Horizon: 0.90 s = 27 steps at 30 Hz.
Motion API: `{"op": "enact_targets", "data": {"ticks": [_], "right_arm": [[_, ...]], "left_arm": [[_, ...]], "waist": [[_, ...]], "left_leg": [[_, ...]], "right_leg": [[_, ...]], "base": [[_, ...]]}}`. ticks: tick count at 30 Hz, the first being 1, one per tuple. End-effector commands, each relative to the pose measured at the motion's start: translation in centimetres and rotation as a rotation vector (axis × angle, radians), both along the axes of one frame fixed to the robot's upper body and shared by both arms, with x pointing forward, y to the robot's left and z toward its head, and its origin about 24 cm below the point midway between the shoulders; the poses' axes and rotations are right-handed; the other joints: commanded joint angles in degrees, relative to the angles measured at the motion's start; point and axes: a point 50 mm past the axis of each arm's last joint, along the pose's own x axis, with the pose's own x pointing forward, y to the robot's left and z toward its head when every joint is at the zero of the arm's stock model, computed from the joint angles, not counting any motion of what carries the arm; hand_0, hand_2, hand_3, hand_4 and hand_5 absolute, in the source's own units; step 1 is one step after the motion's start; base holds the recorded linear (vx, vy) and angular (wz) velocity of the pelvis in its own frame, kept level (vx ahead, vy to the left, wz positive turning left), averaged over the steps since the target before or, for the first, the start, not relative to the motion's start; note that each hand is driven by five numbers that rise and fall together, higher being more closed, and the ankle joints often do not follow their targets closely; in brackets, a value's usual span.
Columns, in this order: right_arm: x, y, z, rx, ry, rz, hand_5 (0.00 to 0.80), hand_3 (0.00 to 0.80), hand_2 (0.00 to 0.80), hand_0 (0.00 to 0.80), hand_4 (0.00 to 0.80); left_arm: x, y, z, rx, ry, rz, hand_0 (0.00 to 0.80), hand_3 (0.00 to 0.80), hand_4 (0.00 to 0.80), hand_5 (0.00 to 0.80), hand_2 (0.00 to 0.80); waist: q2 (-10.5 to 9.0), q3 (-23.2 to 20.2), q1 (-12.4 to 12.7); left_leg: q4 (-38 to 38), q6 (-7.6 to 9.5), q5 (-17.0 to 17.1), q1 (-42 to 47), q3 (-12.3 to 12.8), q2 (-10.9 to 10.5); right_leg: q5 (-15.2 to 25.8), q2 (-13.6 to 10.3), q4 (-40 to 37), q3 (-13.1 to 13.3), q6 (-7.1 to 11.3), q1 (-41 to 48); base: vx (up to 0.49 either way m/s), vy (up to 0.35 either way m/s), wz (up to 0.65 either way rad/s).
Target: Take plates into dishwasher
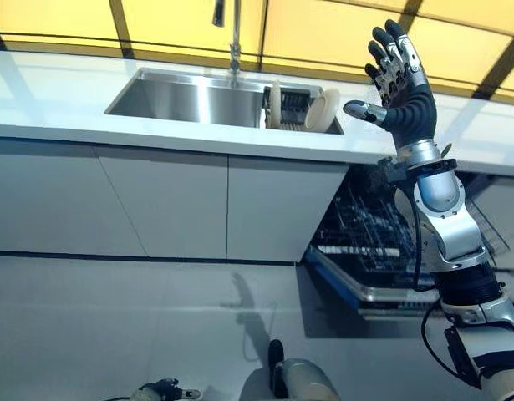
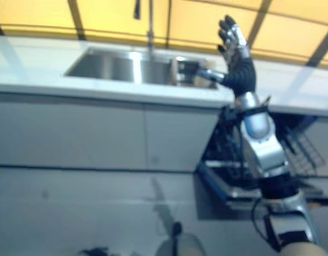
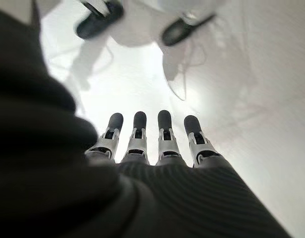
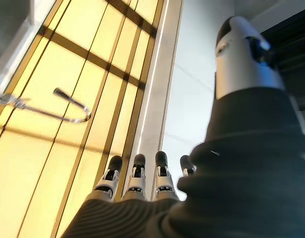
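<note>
The plates stand on edge in a dark rack at the right end of the sink, and none is in the dishwasher yet. The right hand is up in the air over the counter, just to the right of the plates. Its fingers are straight and spread, and it holds nothing. The thumb points left toward the nearest plate, close to it but not touching. So the plates lie to the left of this hand and a bit lower. Each plate is thin from left to right, and its flat face looks toward the hand. The left hand hangs low near the floor, far from the sink, with its fingers straight and nothing in it. The right hand is much nearer, so I think it should do the picking. It needs to go left and down, then close on the rim of the nearest plate. The tap stands behind the sink, left of the rack, so there is not much room on that side. The dishwasher is open right below the hand, with its wire basket pulled out. The way from the rack down to it looks open, but the plate has to clear the counter edge first.
</note>
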Motion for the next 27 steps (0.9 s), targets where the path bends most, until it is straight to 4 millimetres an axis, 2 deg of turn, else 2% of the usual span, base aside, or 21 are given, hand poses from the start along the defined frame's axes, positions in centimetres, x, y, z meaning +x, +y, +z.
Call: {"op": "enact_targets", "data": {"ticks": [1, 2, 3, 4, 5, 6, 7, 9, 11, 13, 14, 15, 16, 18, 20, 21, 23, 24, 25, 27], "right_arm": [[0.2, 0.4, 2.5, -0.022, -0.064, -0.008, 0.000, 0.000, 0.000, 0.000, 0.000], [0.2, 0.4, 2.4, -0.023, -0.061, -0.006, 0.000, 0.000, 0.000, 0.000, 0.000], [0.0, 0.5, 1.9, -0.036, -0.053, -0.009, 0.000, 0.000, 0.000, 0.000, 0.000], [0.0, 0.3, 1.6, -0.040, -0.047, -0.013, 0.000, 0.000, 0.000, 0.000, 0.000], [-0.1, 0.2, 1.5, -0.040, -0.046, -0.019, 0.000, 0.000, 0.000, 0.000, 0.000], [-0.1, 0.0, 1.3, -0.037, -0.045, -0.035, 0.000, 0.000, 0.000, 0.000, 0.000], [-0.1, -0.3, 1.2, -0.038, -0.045, -0.051, 0.000, 0.000, 0.000, 0.000, 0.000], [0.0, -0.5, 1.2, -0.040, -0.050, -0.084, 0.000, 0.000, 0.000, 0.000, 0.000], [0.3, -0.6, 1.4, -0.033, -0.043, -0.105, 0.000, 0.000, 0.000, 0.000, 0.000], [1.0, -0.7, 1.5, -0.029, -0.020, -0.132, 0.000, 0.000, 0.000, 0.000, 0.000], [1.2, -0.7, 1.3, -0.025, -0.010, -0.136, 0.000, 0.000, 0.000, 0.000, 0.000], [1.3, -0.8, 1.1, -0.024, 0.001, -0.141, 0.000, 0.000, 0.000, 0.000, 0.000], [1.5, -1.1, 0.9, -0.027, 0.018, -0.142, 0.000, 0.000, 0.000, 0.000, 0.000], [1.6, -1.5, 0.7, -0.028, 0.029, -0.144, 0.000, 0.000, 0.000, 0.000, 0.000], [1.7, -2.4, 0.9, -0.032, 0.037, -0.158, 0.000, 0.000, 0.000, 0.000, 0.000], [1.7, -2.5, 1.0, -0.029, 0.032, -0.155, 0.000, 0.000, 0.000, 0.000, 0.000], [1.6, -2.9, 0.9, -0.011, 0.030, -0.154, 0.000, 0.000, 0.000, 0.000, 0.000], [1.3, -3.4, 0.5, 0.002, 0.029, -0.168, 0.000, 0.000, 0.000, 0.000, 0.000], [0.9, -3.8, 0.3, 0.020, 0.031, -0.181, 0.000, 0.000, 0.000, 0.000, 0.000], [0.6, -4.2, -0.1, 0.029, 0.038, -0.194, 0.000, 0.000, 0.000, 0.000, 0.000]], "left_arm": [[-0.5, -0.3, -0.1, -0.023, -0.046, -0.009, 0.000, 0.000, 0.000, 0.000, 0.000], [-0.5, -0.4, -0.1, -0.026, -0.055, -0.005, 0.000, 0.000, 0.000, 0.000, 0.000], [0.1, -0.9, 0.0, -0.039, -0.095, 0.007, 0.000, 0.000, 0.000, 0.000, 0.000], [0.4, -1.1, 0.0, -0.040, -0.117, 0.007, 0.000, 0.000, 0.000, 0.000, 0.000], [0.8, -1.2, 0.1, -0.038, -0.134, 0.004, 0.000, 0.000, 0.000, 0.000, 0.000], [1.4, -1.3, 0.3, -0.033, -0.166, -0.005, 0.000, 0.000, 0.000, 0.000, 0.000], [2.2, -1.3, 0.6, -0.029, -0.200, -0.018, 0.000, 0.000, 0.000, 0.000, 0.000], [3.7, -0.9, 1.2, -0.019, -0.247, -0.034, 0.000, 0.000, 0.000, 0.000, 0.000], [4.5, -0.6, 1.5, -0.010, -0.257, -0.036, 0.000, 0.000, 0.000, 0.000, 0.000], [4.2, -0.5, 1.4, -0.005, -0.240, -0.011, 0.000, 0.000, 0.000, 0.000, 0.000], [3.9, -0.6, 1.2, -0.003, -0.230, 0.001, 0.000, 0.000, 0.000, 0.000, 0.000], [3.4, -0.6, 1.1, -0.003, -0.221, 0.013, 0.000, 0.000, 0.000, 0.000, 0.000], [2.4, -0.5, 0.8, 0.004, -0.209, 0.041, 0.000, 0.000, 0.000, 0.000, 0.000], [1.6, -0.4, 0.6, 0.007, -0.200, 0.053, 0.000, 0.000, 0.000, 0.000, 0.000], [1.3, -0.3, 0.6, 0.003, -0.211, 0.073, 0.000, 0.000, 0.000, 0.000, 0.000], [1.5, -0.2, 0.6, 0.002, -0.220, 0.085, 0.000, 0.000, 0.000, 0.000, 0.000], [1.9, 0.1, 0.8, 0.006, -0.224, 0.101, 0.000, 0.000, 0.000, 0.000, 0.000], [2.0, 0.2, 0.8, 0.013, -0.219, 0.101, 0.000, 0.000, 0.000, 0.000, 0.000], [1.8, 0.3, 0.8, 0.019, -0.212, 0.099, 0.000, 0.000, 0.000, 0.000, 0.000], [1.6, 0.4, 0.7, 0.025, -0.204, 0.100, 0.000, 0.000, 0.000, 0.000, 0.000]], "waist": [[0.62, -4.0, 1.1], [0.62, -4.1, 1.2], [-1.51, -3.5, 1.8], [-2.02, -3.3, 2.1], [-2.70, -2.9, 2.5], [-2.73, -2.2, 3.2], [-2.92, -1.3, 4.0], [-3.18, -0.4, 5.2], [-2.75, -0.1, 6.0], [-2.17, 0.0, 7.3], [-1.53, -0.1, 8.0], [-1.04, 0.0, 8.6], [-0.63, -0.1, 9.5], [-0.75, -0.2, 10.1], [-0.77, -0.5, 10.3], [-0.83, -0.6, 10.4], [-1.38, -1.1, 10.0], [-1.78, -1.9, 9.6], [-2.26, -2.5, 9.4], [-2.62, -3.1, 9.2]], "left_leg": [[26.3, -8.89, 18.3, -0.3, 7.6, 1.4], [27.5, -9.04, 18.7, -1.2, 7.6, 1.4], [42.6, -9.40, 20.1, -8.9, 10.1, 1.7], [47.9, -9.07, 19.3, -13.1, 11.0, 2.5], [50.5, -8.50, 18.3, -16.1, 11.6, 3.0], [51.4, -7.60, 16.2, -20.6, 12.3, 4.6], [49.3, -6.75, 14.4, -24.2, 13.2, 6.4], [37.9, -5.68, 13.3, -25.7, 14.7, 7.8], [24.8, -5.30, 12.9, -24.6, 15.3, 8.1], [7.1, -5.62, 14.0, -23.0, 13.7, 6.8], [-0.6, -6.26, 17.0, -23.1, 12.7, 6.9], [-5.2, -6.99, 20.7, -23.7, 11.8, 7.1], [-8.6, -7.52, 22.6, -27.3, 11.7, 7.0], [-8.3, -7.63, 22.8, -28.9, 12.8, 6.8], [-5.7, -7.11, 23.4, -29.5, 14.3, 7.4], [-4.1, -6.62, 22.9, -29.6, 14.4, 7.6], [-0.8, -4.87, 19.6, -28.7, 15.1, 7.2], [-0.6, -3.78, 18.1, -27.2, 16.0, 6.6], [-1.0, -2.93, 17.4, -26.2, 16.5, 5.9], [-1.8, -2.12, 17.1, -25.1, 16.5, 5.3]], "right_leg": [[5.1, -0.5, -7.8, 3.7, -2.93, 4.1], [5.1, -0.4, -8.0, 3.9, -3.11, 4.3], [4.1, -1.6, -8.6, 5.6, -4.36, 7.0], [3.7, -1.7, -8.7, 5.8, -4.90, 8.0], [3.3, -2.1, -9.0, 5.9, -5.20, 9.1], [2.5, -1.6, -9.2, 5.9, -5.49, 10.8], [1.7, -1.3, -9.5, 5.9, -5.56, 12.5], [0.0, -1.2, -10.1, 5.6, -5.20, 14.4], [-1.3, -0.6, -10.4, 5.9, -4.47, 15.6], [-2.0, 0.3, -11.5, 7.6, -3.28, 17.2], [-2.4, 1.4, -11.9, 8.5, -3.17, 18.1], [-2.8, 2.2, -12.2, 9.7, -3.26, 19.2], [-4.0, 3.4, -11.8, 12.0, -3.36, 21.3], [-5.3, 3.5, -11.4, 13.1, -3.28, 22.8], [-6.6, 2.7, -11.3, 13.3, -2.89, 24.1], [-7.6, 1.9, -10.7, 13.1, -2.76, 24.5], [-9.1, 0.1, -8.7, 11.9, -1.53, 24.9], [-9.1, -1.0, -7.3, 10.9, -0.38, 25.2], [-7.1, -2.1, -4.4, 10.0, 0.65, 24.7], [-4.4, -3.1, -0.6, 9.4, 1.70, 23.3]], "base": [[0.307, -0.172, 0.39], [0.375, -0.262, 0.37], [0.257, -0.219, 0.04], [0.270, -0.246, -0.17], [0.196, -0.157, -0.23], [0.242, -0.150, -0.03], [0.270, -0.126, -0.09], [0.327, -0.045, -0.18], [0.408, 0.076, -0.39], [0.518, 0.142, -0.24], [0.498, 0.114, -0.10], [0.579, 0.126, -0.17], [0.438, 0.093, -0.25], [0.425, 0.146, -0.43], [0.430, 0.231, -0.65], [0.372, 0.267, -0.76], [0.405, 0.287, -0.87], [0.429, 0.294, -0.74], [0.365, 0.266, -0.57], [0.282, 0.232, -0.40]]}}
